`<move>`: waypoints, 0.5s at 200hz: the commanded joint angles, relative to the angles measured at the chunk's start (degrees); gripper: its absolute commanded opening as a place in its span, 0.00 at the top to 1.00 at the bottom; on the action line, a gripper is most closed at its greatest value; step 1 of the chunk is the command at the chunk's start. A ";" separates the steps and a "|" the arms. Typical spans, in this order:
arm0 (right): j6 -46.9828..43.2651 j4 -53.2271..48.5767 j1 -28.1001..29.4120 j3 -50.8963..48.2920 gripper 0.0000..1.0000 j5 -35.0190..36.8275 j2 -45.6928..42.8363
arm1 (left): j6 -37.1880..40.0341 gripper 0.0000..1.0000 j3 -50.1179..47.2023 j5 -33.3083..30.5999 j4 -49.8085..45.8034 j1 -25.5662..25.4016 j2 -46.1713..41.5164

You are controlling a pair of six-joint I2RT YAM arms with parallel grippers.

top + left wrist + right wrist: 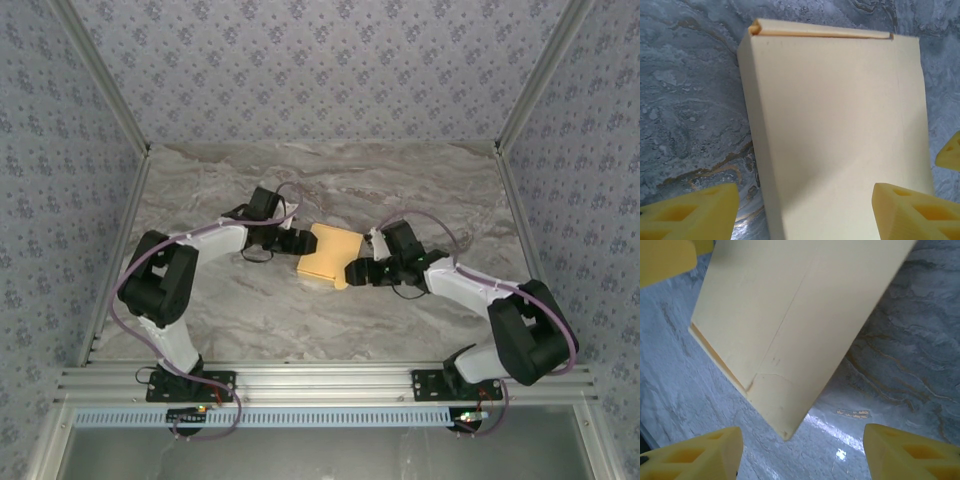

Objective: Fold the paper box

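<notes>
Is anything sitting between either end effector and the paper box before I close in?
Nothing visible. The paper box lies on the bare table, directly ahead of the left end effector and the right end effector. Both are open, one at each side.

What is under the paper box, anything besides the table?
The paper box sits on the marbled table, and bare tabletop shows around its edges in both wrist views. The patch directly beneath the box is covered, so anything thin lying there cannot be seen.
</notes>
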 commanded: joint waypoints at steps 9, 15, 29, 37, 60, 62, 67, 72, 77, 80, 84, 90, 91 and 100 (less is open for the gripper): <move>6.02 8.40 -1.44 -0.80 0.35 -5.61 2.27 | -0.38 0.30 2.59 -1.42 -1.12 0.07 -0.18; 6.34 8.99 -1.88 -0.75 0.35 -5.94 2.83 | -0.56 0.30 2.88 -1.40 -1.18 0.06 0.10; 7.47 10.62 -3.79 -1.02 0.36 -7.36 3.79 | -1.30 0.32 3.26 -0.81 -0.82 -0.03 0.64; 8.01 12.00 -5.10 -1.28 0.37 -8.34 4.10 | -1.72 0.33 3.28 -0.55 -0.44 -0.27 0.91; 8.00 13.43 -7.05 -0.62 0.39 -10.26 5.41 | -2.87 0.34 3.31 0.55 0.93 -1.47 2.51; 7.93 13.46 -7.10 -0.58 0.39 -10.36 5.59 | -2.90 0.34 3.36 0.64 1.03 -1.53 2.62; 7.79 13.51 -7.11 -0.33 0.40 -10.67 5.93 | -3.09 0.34 3.35 0.74 1.40 -1.72 3.02; 7.93 13.67 -7.10 -0.20 0.41 -11.18 6.42 | -3.30 0.34 3.48 0.74 1.61 -1.87 3.39; 8.11 14.09 -6.99 -0.28 0.41 -11.66 6.72 | -3.48 0.34 3.61 0.74 1.71 -1.95 3.61; 8.35 14.41 -6.94 -0.40 0.42 -11.88 6.94 | -3.68 0.34 3.71 0.74 1.71 -1.96 3.70; 8.62 14.84 -6.85 -0.63 0.42 -12.07 7.08 | -3.62 0.34 3.71 0.77 1.76 -2.01 3.82; 8.79 15.42 -6.70 -0.89 0.43 -12.18 7.24 | -3.75 0.34 3.76 0.83 1.92 -2.06 3.84; 8.83 15.46 -6.64 -0.89 0.43 -12.23 7.21 | -3.77 0.34 3.74 0.83 1.95 -2.05 3.83; 8.95 15.58 -6.22 -1.27 0.44 -12.35 7.27 | -3.72 0.34 3.88 0.72 1.89 -2.10 3.74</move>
